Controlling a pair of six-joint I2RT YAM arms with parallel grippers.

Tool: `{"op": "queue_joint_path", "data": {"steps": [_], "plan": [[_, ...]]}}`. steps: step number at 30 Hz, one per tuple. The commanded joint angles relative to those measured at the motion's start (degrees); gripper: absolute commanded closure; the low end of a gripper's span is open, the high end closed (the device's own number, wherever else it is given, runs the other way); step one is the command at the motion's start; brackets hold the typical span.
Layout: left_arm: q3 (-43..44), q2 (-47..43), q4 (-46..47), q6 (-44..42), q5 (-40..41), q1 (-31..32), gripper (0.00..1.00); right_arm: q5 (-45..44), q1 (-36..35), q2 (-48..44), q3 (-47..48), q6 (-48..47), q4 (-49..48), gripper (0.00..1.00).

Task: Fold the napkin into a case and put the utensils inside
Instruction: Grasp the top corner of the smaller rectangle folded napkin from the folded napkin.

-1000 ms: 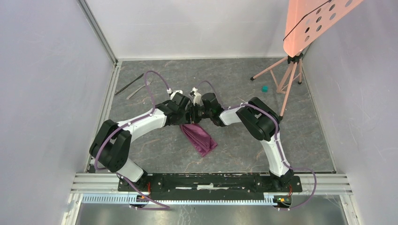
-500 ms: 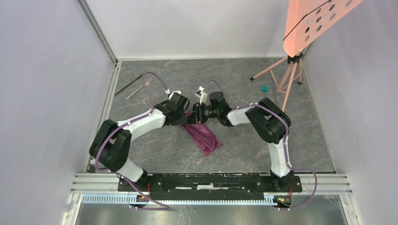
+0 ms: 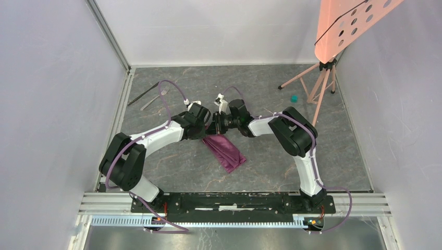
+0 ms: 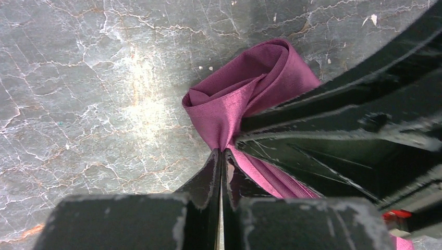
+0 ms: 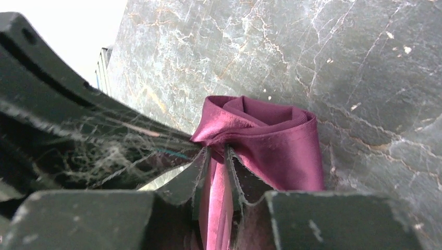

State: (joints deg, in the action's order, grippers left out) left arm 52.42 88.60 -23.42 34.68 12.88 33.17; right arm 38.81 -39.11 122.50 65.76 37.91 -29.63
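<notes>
Far left, the knife and fork lie untouched, well apart from the action. Mid-worktop, the left tool stays pinched tight on the napkin's bunched end. Now the right tool: it let go a moment ago, eased back, and here it is again, jaws nipping that same bunched end just beside the left. A re-grip, I'd say, setting up the next fold; the pouch isn't formed yet.

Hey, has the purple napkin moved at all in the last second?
Yes, slightly. The napkin has swung its loose near end to the right, toward the tripod.
</notes>
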Motion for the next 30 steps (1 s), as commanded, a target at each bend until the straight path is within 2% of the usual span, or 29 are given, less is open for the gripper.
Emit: {"op": "queue_joint_path", "data": {"steps": [1,5,10,13,17,20,24,28,30], "plan": [[1.74,0.66,1.81,-0.93,-1.26,-0.21,0.98,-1.87,-1.53,3.8,4.25,1.39,-1.78,0.82],[4.16,2.68,1.67,-0.94,-2.26,-0.21,0.98,-3.63,-3.08,8.36,6.31,3.71,-3.42,0.82],[6.74,6.66,-0.23,0.07,-3.43,-1.1,0.95,-2.6,-1.49,7.09,2.03,6.67,-8.43,0.71],[5.62,5.07,-0.63,0.19,-4.08,-2.29,0.79,0.15,0.04,4.36,-0.63,7.11,-9.89,0.67],[2.68,-1.55,0.29,0.36,-6.51,-2.38,0.61,1.73,1.0,0.14,-2.66,5.36,-8.79,0.61],[0.64,-6.24,0.35,1.2,-6.86,-2.82,0.56,1.89,1.65,-2.32,-3.38,3.73,-6.79,0.61],[-0.14,-7.64,0.32,1.37,-7.5,-4.5,0.63,1.07,2.61,-3.85,-4.04,2.2,-5.04,0.69],[2.1,-4.41,-0.61,1.3,-8.35,-6.39,0.81,0.59,2.64,-2.87,-2.26,0.82,-2.92,0.86],[3.25,-2.78,-0.5,1.2,-8.45,-6.67,0.84,0.36,2.6,-2.08,-1.99,1.18,-3.22,0.91]]}}
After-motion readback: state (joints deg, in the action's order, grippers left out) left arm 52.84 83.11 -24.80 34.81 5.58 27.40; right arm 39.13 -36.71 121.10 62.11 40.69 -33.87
